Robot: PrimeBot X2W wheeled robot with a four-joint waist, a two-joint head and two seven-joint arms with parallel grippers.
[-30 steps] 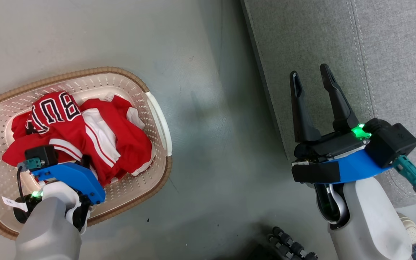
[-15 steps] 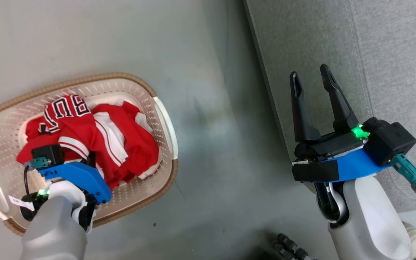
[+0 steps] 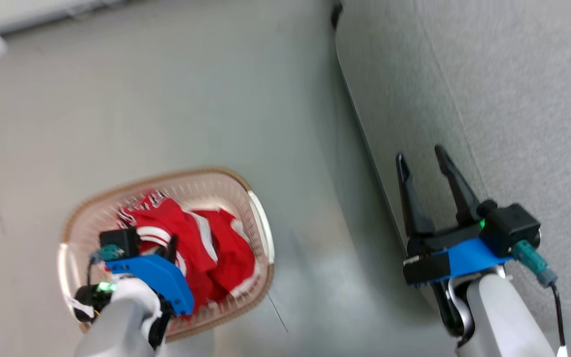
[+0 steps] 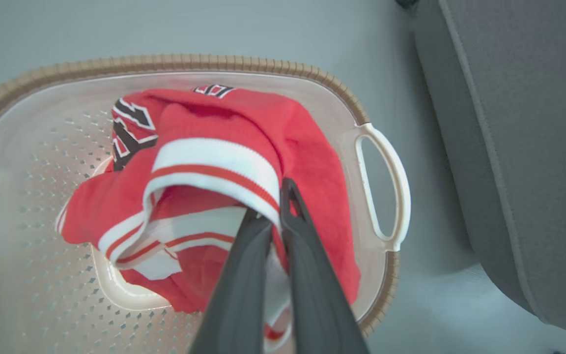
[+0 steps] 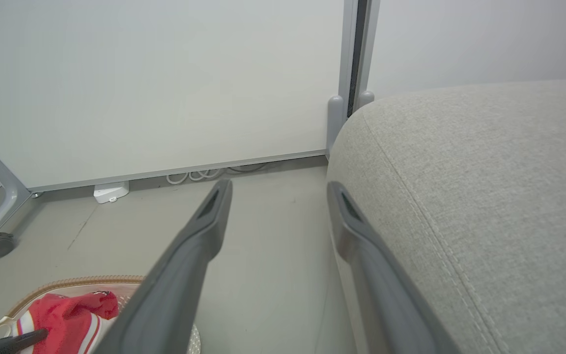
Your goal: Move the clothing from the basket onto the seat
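The clothing point(image 4: 204, 162), two red jersey garments with white stripes, one showing part of some lettering, lies bunched in the oval perforated laundry basket point(image 4: 165, 61) on the grey floor point(image 3: 216, 99). We have the left gripper point(image 4: 272, 209) down among it, its two dark fingers pressed almost together on a white-and-red striped band point(image 4: 214, 169), so the pinch holds fabric. The band drapes over the fingertips and the folds below hang toward the basket bottom. We cannot tell whether the second garment is caught in the same pinch or merely lies against the first. The right gripper point(image 3: 420, 154) is well apart from this, fingers spread wide with nothing between them, just beside the front edge of the light-grey sofa point(image 3: 513, 99). The sofa stands to our right, with a strip of floor between it and the basket.

We judge the step in hand to be lifting the first catch out; no garment has reached the part of the sofa we see. The next move calls for raising the left arm until the trailing hem clears the brown woven rim and the side handle point(image 4: 386, 187). Then we carry it right over the sofa's rounded edge and part the fingers only once the fabric rests on the cushion.
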